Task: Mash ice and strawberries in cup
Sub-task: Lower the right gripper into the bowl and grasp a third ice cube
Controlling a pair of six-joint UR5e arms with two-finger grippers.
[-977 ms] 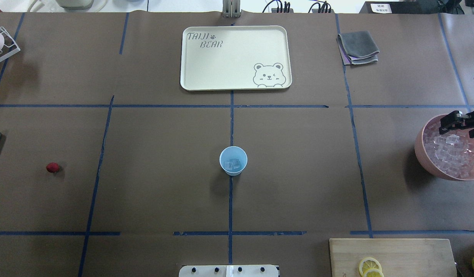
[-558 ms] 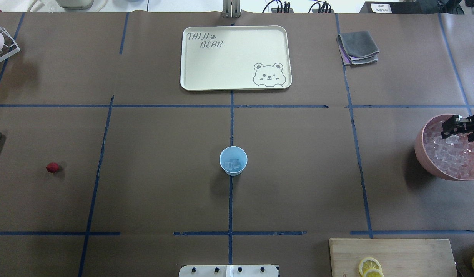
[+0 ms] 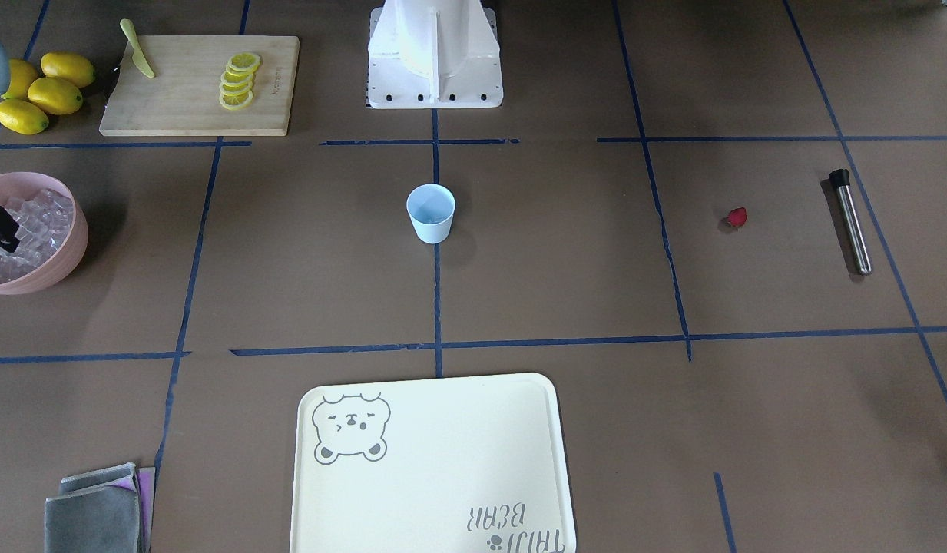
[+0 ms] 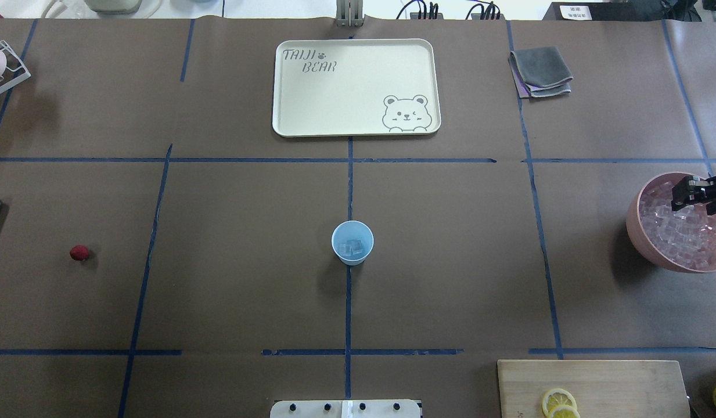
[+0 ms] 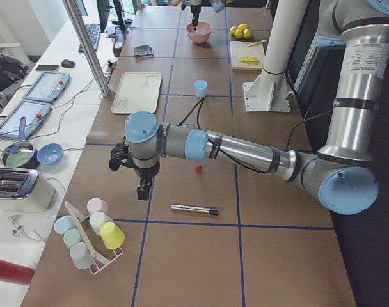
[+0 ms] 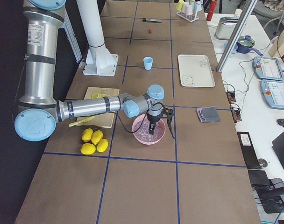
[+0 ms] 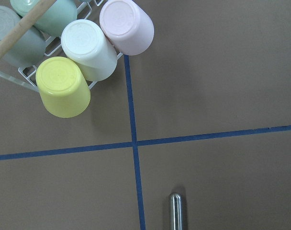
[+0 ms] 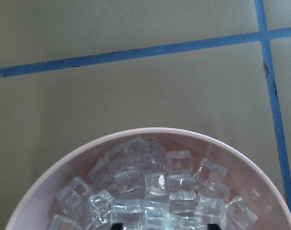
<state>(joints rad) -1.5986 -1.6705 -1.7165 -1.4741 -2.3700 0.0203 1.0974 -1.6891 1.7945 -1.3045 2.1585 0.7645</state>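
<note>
Right pincer (image 4: 693,198) is down inside the round pink plastic bowl (image 4: 639,235), spread wide, tips among the heap of small clear glassy ice cubes (image 8: 155,191). The small light blue plastic cup (image 4: 352,242) stands upright well off to that pincer's left, mid-table, with a few clear cubes in its bottom. The bowl's wall sits between the two. The little dark red strawberry piece (image 4: 79,252) lies on the brown table (image 4: 450,261) further left still, near the left pincer (image 5: 143,189), which hangs over the table. Can't tell if that one's spread or pressed together. A slim steel rod with a black tip (image 3: 852,223) lies near it, a wire rack of pastel cups (image 7: 83,57) close by too.
</note>
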